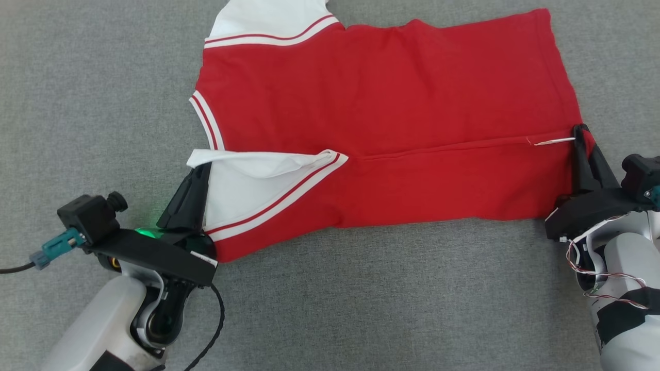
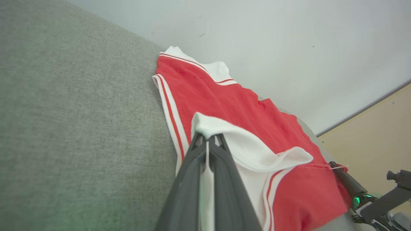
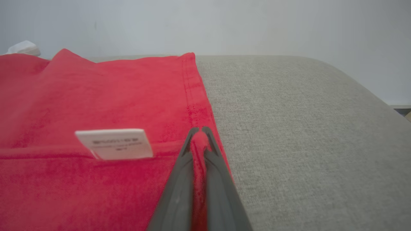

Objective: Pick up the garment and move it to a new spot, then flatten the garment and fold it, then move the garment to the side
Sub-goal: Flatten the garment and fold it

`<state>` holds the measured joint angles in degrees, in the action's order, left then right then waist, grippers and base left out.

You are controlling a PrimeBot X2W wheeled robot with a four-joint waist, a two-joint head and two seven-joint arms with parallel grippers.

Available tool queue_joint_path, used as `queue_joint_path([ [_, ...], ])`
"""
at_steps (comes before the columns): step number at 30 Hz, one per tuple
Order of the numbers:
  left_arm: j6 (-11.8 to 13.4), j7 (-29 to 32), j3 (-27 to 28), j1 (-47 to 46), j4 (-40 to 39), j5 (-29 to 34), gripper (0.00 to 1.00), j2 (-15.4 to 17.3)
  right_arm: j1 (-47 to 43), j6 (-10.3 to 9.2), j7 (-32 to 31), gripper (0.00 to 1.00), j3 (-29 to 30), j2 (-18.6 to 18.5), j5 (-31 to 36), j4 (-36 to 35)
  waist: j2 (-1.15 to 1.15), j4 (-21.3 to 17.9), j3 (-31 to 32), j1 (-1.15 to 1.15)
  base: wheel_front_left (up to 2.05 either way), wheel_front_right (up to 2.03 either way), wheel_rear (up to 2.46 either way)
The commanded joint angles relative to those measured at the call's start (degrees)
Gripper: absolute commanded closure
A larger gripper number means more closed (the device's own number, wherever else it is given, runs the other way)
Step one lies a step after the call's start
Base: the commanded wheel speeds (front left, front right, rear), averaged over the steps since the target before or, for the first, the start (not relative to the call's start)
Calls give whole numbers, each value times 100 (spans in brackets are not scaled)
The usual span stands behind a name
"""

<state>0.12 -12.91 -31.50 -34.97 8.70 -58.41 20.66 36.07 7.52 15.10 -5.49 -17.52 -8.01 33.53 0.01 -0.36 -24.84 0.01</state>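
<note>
The red garment (image 1: 392, 93) lies spread across the far middle of the grey upholstered surface (image 1: 361, 299), its near long edge turned over toward the centre line. The left claw (image 1: 202, 170) pinches the white sleeve (image 1: 247, 190) at its edge, and the right claw (image 1: 581, 133) pinches the red hem corner. Folding looks under way. The next move likely calls for laying both pinched ends down level, then letting go.

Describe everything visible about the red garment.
The garment is a red, knit-looking shirt with white sleeves and red-striped trim, lying on the grey fabric surface. Its near side is folded over onto the body. A white label sticks out near the hem. The left gripper pinches a white sleeve; the right gripper pinches the red hem.
</note>
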Motion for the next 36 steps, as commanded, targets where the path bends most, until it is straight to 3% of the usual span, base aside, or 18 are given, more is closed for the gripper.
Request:
queue_joint_path([
  [1,-2,5,-15,-36,77,16,100,-12,35,-5,9,76,16,32,66,40,-1,49,-74,-1,0,0,0],
  [2,-4,1,-36,-64,150,52,100,-18,54,-5,9,56,35,47,82,66,-1,55,-79,-1,0,0,0],
  [3,-22,-7,-48,-81,207,59,80,-34,65,-5,8,0,52,64,88,73,-1,59,-74,-1,0,0,0],
  [4,-31,-20,-53,-76,258,65,58,-53,52,-5,8,0,80,83,116,47,-1,60,-53,-1,0,0,0],
  [5,-20,-30,-53,-67,293,81,0,-70,5,-5,8,0,119,105,131,-3,-1,60,-29,-1,0,0,0],
  [12,109,-134,101,306,71,59,0,-5,-603,-5,9,0,700,301,159,-758,-1,-6,315,-1,0,0,0],
  [16,305,-72,202,780,-319,-144,0,68,-1064,-5,8,0,856,385,126,-1142,-1,-70,522,-1,0,0,0],
  [23,781,600,43,1552,-835,-582,0,226,-1585,-5,9,0,720,398,-88,-1340,-1,-204,807,-1,0,0,0],
  [30,1517,1040,46,1810,-876,-756,0,256,-1636,-5,9,0,580,381,-193,-1384,-1,-350,837,-1,0,0,0],
  [35,1690,1157,89,1844,-891,-842,0,297,-1652,-5,9,0,407,367,-311,-1276,-1,-403,825,-1,0,0,0],
  [36,1695,1205,70,1848,-894,-863,11,313,-1655,-5,8,0,340,367,-391,-1207,-1,-410,827,-1,0,0,0],
])
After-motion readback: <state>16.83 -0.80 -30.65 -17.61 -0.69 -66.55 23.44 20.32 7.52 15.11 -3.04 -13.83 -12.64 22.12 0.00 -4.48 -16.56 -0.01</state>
